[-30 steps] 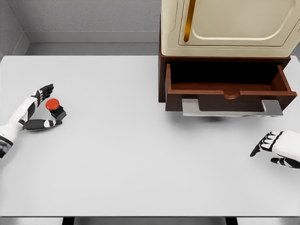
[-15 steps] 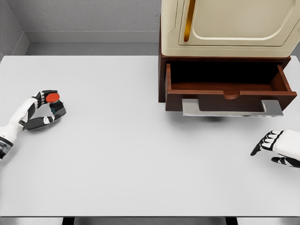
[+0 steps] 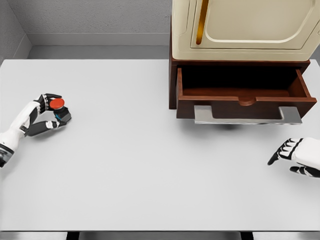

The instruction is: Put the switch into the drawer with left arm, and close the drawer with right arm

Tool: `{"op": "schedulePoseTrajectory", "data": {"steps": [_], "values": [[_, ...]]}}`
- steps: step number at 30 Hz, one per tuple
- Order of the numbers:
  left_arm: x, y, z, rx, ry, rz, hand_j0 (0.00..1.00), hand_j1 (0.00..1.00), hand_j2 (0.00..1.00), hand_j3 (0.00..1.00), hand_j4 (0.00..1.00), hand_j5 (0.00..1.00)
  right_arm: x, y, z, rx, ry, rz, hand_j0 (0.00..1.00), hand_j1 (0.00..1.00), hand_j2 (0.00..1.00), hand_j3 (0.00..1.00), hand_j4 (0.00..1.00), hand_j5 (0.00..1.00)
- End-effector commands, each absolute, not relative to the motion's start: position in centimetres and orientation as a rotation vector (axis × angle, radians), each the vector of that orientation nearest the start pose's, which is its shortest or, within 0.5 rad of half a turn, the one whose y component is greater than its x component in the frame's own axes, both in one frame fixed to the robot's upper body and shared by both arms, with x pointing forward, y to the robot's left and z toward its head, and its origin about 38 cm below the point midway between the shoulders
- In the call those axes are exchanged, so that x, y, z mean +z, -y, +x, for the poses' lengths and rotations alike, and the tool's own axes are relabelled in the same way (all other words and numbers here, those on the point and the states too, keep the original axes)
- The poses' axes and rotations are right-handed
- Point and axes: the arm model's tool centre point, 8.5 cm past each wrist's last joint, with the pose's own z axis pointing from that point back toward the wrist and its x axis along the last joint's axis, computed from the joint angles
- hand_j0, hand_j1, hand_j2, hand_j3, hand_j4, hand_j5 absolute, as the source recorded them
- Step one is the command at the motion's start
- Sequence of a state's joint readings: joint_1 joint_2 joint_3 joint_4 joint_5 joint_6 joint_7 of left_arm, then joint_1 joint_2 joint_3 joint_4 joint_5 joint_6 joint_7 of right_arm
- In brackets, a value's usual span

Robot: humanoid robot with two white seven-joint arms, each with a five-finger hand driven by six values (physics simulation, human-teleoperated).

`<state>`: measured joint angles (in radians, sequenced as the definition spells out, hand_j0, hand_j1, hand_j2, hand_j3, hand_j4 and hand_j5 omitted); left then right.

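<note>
Near the left edge of the white worktop (image 3: 125, 170), the left robot hand (image 3: 44, 115) has its fingers curled around the switch (image 3: 60, 110), pinching it between thumb and fingertips; the switch shows a red round cap over a dark body, and whether it touches the worktop or is lifted off it cannot be told. Toward the far right corner stands a brown cabinet (image 3: 172, 82) with a cream appliance (image 3: 245, 27) on top; its drawer (image 3: 245, 97) is pulled out toward the camera, dark inside, with a silver handle (image 3: 247, 116) across its front. Close to the right edge, well apart from the drawer and nearer the front, the right robot hand (image 3: 295, 157) lies with fingers loosely spread, holding nothing.
</note>
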<state>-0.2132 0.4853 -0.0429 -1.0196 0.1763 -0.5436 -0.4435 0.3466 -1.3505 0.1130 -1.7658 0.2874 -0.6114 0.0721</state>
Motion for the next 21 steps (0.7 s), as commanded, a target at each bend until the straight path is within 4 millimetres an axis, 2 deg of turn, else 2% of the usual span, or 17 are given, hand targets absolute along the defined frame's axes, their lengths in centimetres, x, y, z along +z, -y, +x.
{"op": "schedulePoseTrajectory", "data": {"steps": [1, 11, 13, 16, 21], "values": [[7.33, -41.25, 39.5, -0.642, 1.661, 0.076, 0.42, 0.42, 0.42, 0.42, 0.42, 0.42, 19.55, 41.38, 27.86, 1.948, 1.333, -0.335, 0.69, 0.69, 0.69, 0.69, 0.69, 0.69], [7.13, -41.24, 39.39, -0.645, 1.655, 0.076, 0.44, 0.44, 0.44, 0.44, 0.44, 0.44, 19.62, 41.4, 27.89, 1.95, 1.333, -0.337, 0.69, 0.69, 0.69, 0.69, 0.69, 0.69], [7.14, -41.15, 39.39, -0.651, 1.655, 0.076, 0.5, 0.5, 0.5, 0.5, 0.5, 0.5, 19.63, 41.35, 27.88, 1.95, 1.334, -0.336, 0.69, 0.69, 0.69, 0.69, 0.69, 0.69], [6.89, -41.16, 39.19, -0.651, 1.649, 0.073, 0.67, 0.67, 0.67, 0.67, 0.67, 0.67, 19.64, 41.35, 27.88, 1.949, 1.335, -0.335, 0.69, 0.69, 0.69, 0.69, 0.69, 0.69], [6.86, -41.1, 39.15, -0.654, 1.649, 0.072, 0.82, 0.82, 0.82, 0.82, 0.82, 0.82, 19.84, 41.37, 28.01, 1.947, 1.341, -0.345, 0.69, 0.69, 0.69, 0.69, 0.69, 0.69]]}}
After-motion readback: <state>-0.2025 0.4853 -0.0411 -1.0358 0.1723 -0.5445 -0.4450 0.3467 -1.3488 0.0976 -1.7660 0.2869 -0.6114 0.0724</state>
